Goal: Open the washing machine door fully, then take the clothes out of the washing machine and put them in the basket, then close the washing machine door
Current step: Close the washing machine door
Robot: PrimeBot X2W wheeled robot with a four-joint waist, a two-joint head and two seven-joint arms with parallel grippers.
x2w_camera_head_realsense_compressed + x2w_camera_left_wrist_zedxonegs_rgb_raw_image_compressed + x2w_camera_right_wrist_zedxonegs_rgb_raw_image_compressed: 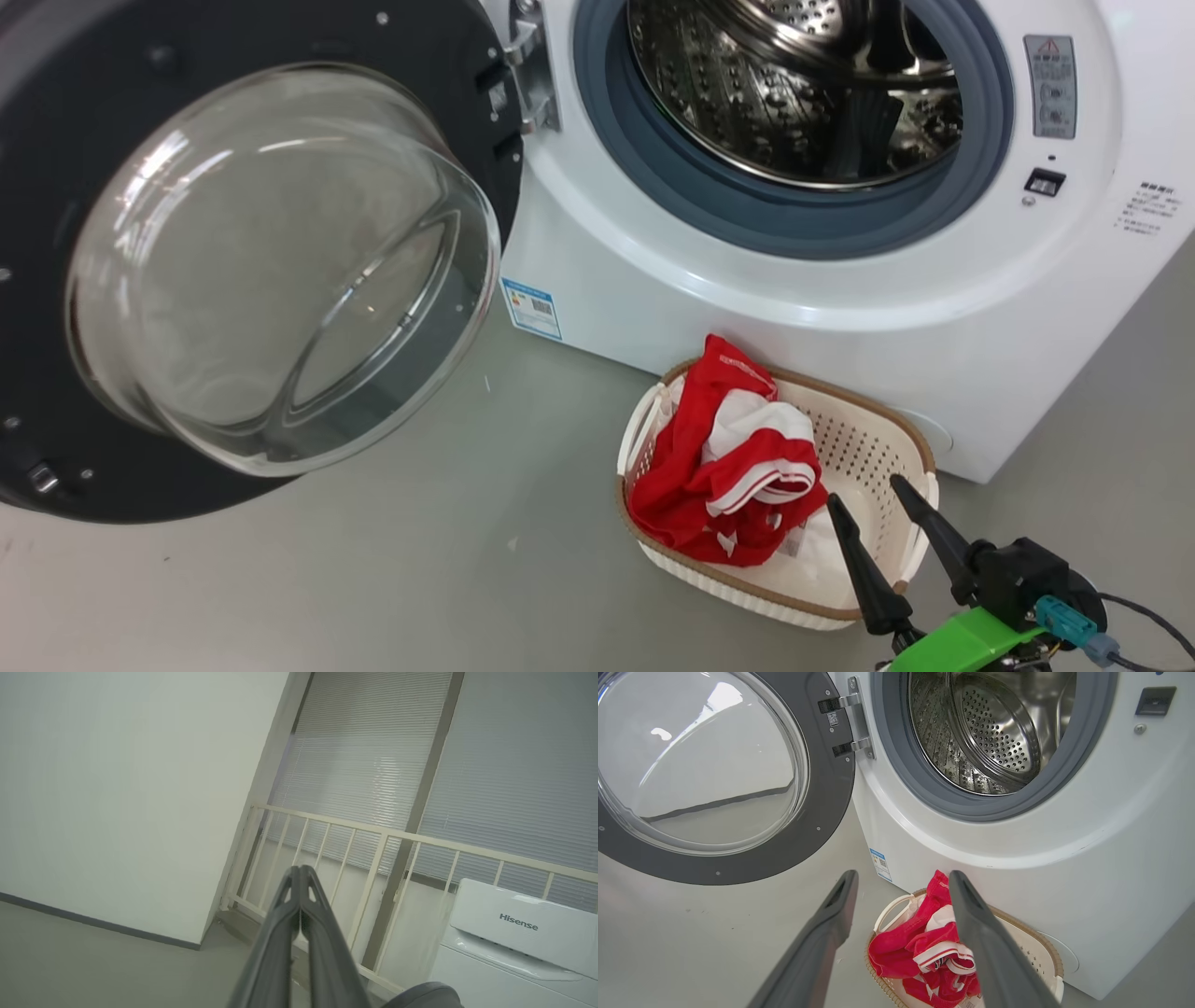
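Observation:
The washing machine (840,289) (1064,858) stands with its steel drum (794,84) (994,728) bare inside. Its door (233,261) (705,765) hangs swung wide to the left, glass bowl bulging toward me. On the floor in front sits the basket (868,448) (1031,947), with the red and white clothes (733,457) (924,956) heaped in its left half. My right gripper (868,509) (903,879) is open and holds nothing, hovering over the basket's near right part. My left gripper (299,870) is shut on nothing, pointing at a railing away from the washer.
Grey floor (420,560) spreads in front of the washer and under the open door. The left wrist view shows a cream railing (373,840), window blinds (364,751), a white wall (117,788) and another white appliance (514,928).

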